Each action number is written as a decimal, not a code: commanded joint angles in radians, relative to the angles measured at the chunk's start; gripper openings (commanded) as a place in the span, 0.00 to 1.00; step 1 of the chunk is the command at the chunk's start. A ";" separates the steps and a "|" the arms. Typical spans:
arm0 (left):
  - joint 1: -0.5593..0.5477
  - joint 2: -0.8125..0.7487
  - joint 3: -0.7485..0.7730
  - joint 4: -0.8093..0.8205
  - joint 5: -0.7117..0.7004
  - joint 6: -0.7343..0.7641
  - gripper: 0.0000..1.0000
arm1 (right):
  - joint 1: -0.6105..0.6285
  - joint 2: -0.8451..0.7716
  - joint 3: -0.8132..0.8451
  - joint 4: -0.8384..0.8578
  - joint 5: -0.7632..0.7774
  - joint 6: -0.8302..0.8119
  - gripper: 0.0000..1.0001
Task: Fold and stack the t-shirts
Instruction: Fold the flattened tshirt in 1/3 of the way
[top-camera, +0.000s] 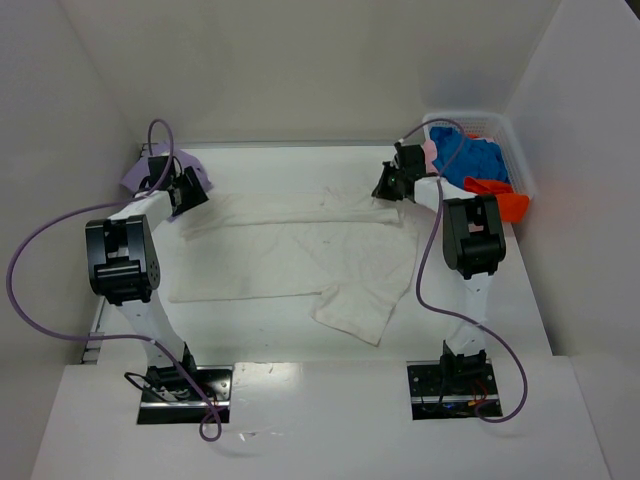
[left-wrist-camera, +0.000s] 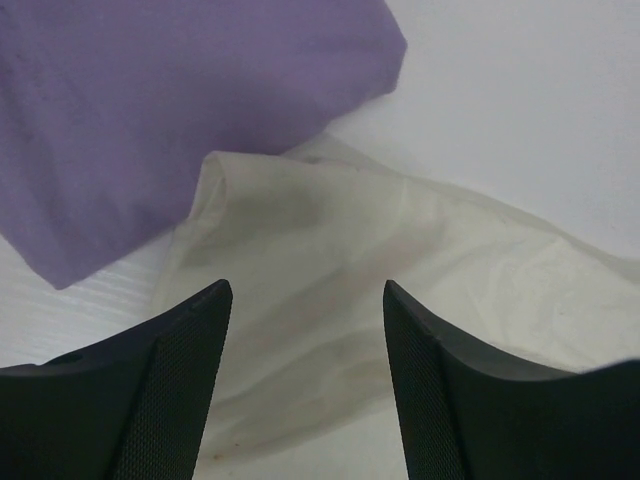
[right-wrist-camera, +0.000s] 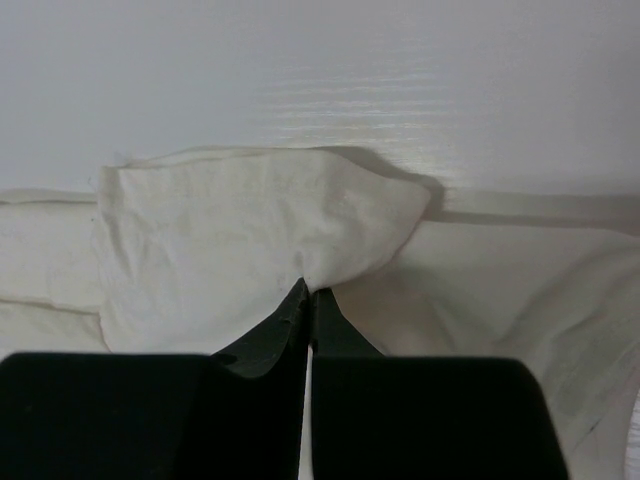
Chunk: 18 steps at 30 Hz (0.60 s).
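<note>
Right gripper (right-wrist-camera: 308, 292) clamped on far corner of off-white cloth t-shirt (top-camera: 280, 260); left gripper (left-wrist-camera: 308, 290), jaws parted, hovers over its opposite corner, beside folded lavender cloth shirt (left-wrist-camera: 150, 110). Likely fold's start; left should pinch next.

the off-white t-shirt (top-camera: 290, 255) is a creamy off-white, plain, with a few faint brownish smudges up close. the lavender t-shirt (left-wrist-camera: 150, 110) is flat purple, no print. in the white mesh basket (top-camera: 522, 160) there's a bright blue t-shirt (top-camera: 468, 158), an orange-red t-shirt (top-camera: 508, 204) and a bit of pale pink t-shirt (top-camera: 432, 153), all plain. the table (top-camera: 270, 345) is white. the arms (top-camera: 152, 318) are white with black joints, and the cables (top-camera: 418, 275) are purple. the left gripper (left-wrist-camera: 308, 295) and right gripper (right-wrist-camera: 308, 288) have black fingers, the left ones with a fine dotted grain.
</note>
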 joint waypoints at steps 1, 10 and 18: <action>0.004 -0.004 0.037 0.036 0.105 0.021 0.70 | 0.008 -0.076 -0.027 0.010 0.019 0.002 0.00; -0.034 -0.006 0.103 0.039 0.342 0.115 0.78 | 0.057 -0.277 -0.263 0.053 -0.048 0.042 0.00; -0.134 0.083 0.212 -0.047 0.532 0.187 0.82 | 0.150 -0.400 -0.420 0.074 -0.061 0.074 0.01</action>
